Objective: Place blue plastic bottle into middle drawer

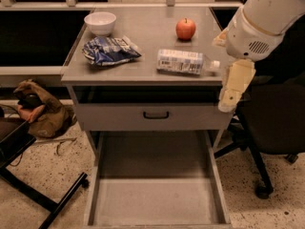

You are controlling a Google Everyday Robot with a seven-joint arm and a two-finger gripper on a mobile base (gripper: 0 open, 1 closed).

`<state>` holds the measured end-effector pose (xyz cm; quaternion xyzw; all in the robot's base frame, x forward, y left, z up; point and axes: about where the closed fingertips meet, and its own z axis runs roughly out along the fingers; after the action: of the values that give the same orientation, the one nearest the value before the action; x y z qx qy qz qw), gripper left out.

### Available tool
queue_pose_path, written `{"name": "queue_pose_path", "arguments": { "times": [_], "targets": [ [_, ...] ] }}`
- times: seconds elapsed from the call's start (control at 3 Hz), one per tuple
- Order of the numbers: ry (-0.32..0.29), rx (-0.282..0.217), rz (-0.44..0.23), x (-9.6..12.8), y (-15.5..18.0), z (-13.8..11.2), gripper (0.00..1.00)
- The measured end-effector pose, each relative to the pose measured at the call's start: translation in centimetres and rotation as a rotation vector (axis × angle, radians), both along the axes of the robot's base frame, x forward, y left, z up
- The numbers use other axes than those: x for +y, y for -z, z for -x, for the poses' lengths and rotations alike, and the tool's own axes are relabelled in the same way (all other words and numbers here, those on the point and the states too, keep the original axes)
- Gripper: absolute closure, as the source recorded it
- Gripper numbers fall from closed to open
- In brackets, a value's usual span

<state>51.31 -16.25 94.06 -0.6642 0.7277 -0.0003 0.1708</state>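
camera view: the blue plastic bottle (183,62) lies on its side on the desk (147,37), right of centre, cap toward the right; the claw (236,83) hangs at the right just off the desk's corner, holding nothing, apart or together i cannot tell; the middle drawer (157,197) stands pulled out at the bottom; the reach seems in hand; next the claw must come left over the bottle.
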Motion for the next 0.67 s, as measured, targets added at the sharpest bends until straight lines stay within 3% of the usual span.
{"name": "queue_pose_path", "arguments": {
  "times": [0.33,0.67],
  "targets": [
    [-0.078,0.036,-0.061,2.81,3.17,-3.48,0.0],
    [-0.078,0.036,-0.061,2.81,3.17,-3.48,0.0]
  ]
}}
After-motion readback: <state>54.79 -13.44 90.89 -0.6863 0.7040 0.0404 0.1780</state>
